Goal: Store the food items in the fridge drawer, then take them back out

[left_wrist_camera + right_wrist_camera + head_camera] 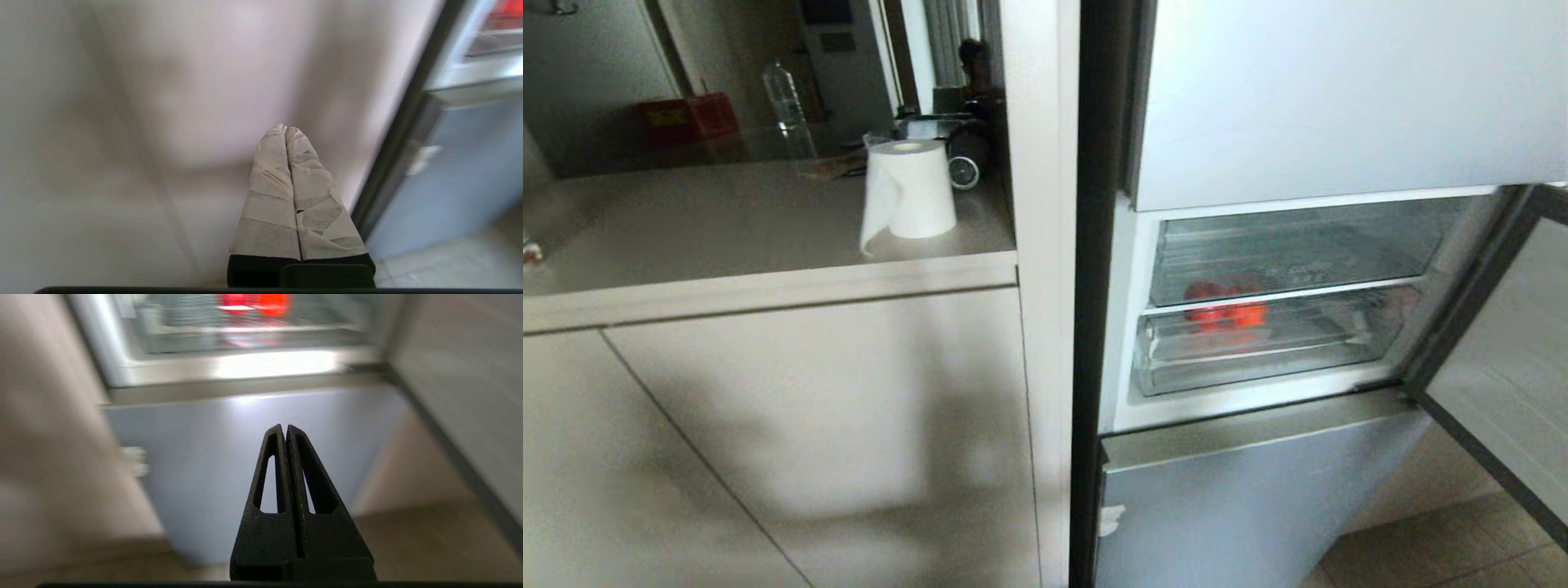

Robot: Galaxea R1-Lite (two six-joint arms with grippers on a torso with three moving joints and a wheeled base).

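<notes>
Kitchen cabinets and a pale surface (727,220) fill the left of our head view, carrying a paper roll (909,189) near its right edge, with a plastic bottle (786,102) further back. To the right stands the fridge (1258,498) with its middle door (1503,392) swung open. Behind the clear front of the fridge drawer (1258,351) we see the food items (1225,309), two red-orange fruits touching side by side towards the drawer's left end, one deeper red, one more orange. We judge the storing half done, the drawer pushed in, and the taking out not yet begun. Neither arm shows here.

From our left wrist view, the left gripper (286,130), fingers wrapped in pale tape, is clenched on nothing and points at a cabinet front beside the fridge's dark edge.

From our right wrist view, the right gripper (284,428) is likewise clenched and bare, aimed at the blue-grey lower door, well below the drawer where the fruit shows as red blurs.
</notes>
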